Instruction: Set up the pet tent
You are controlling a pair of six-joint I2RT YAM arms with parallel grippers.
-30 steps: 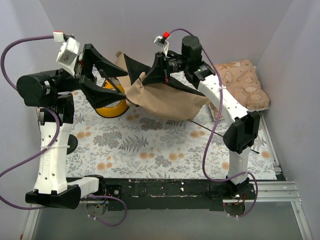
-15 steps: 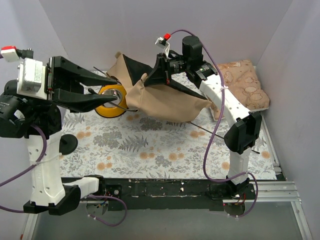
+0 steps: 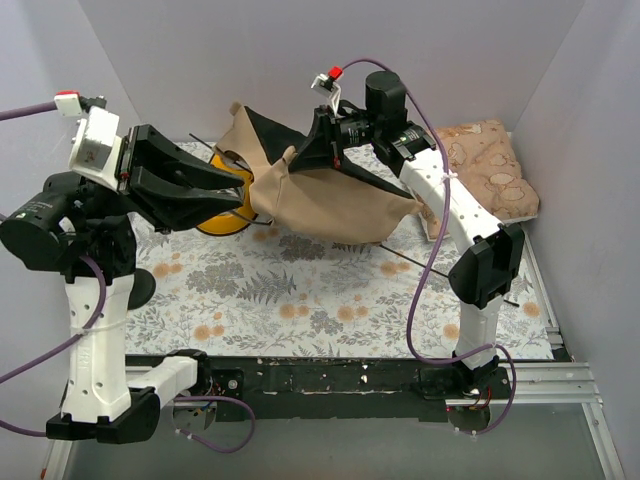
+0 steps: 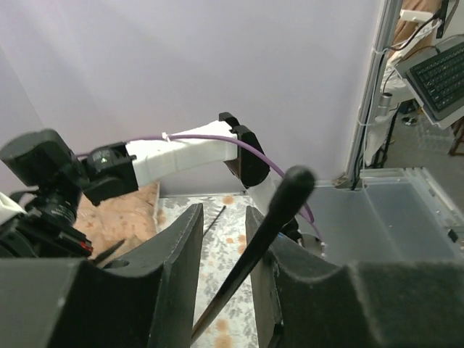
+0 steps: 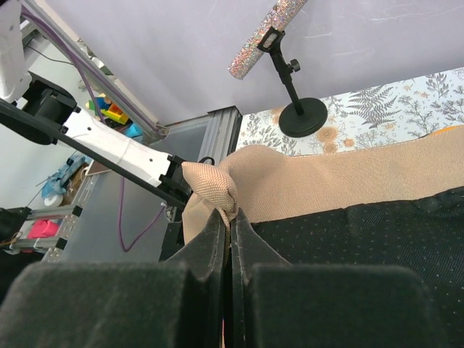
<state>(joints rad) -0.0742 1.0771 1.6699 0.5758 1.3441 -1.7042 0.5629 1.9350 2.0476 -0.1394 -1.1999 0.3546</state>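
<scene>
Pet tent (image 3: 330, 205) fabric pinched by right tool (image 5: 230, 217), left tool (image 4: 223, 217) narrowed around pole (image 4: 286, 196), grip unclear

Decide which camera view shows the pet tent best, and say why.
Top external: nearly the whole tan pet tent shows, one fold pinched by the right gripper. Right wrist shows only that fold, a broad tan panel and black fabric; left wrist, just one black pole.
</scene>
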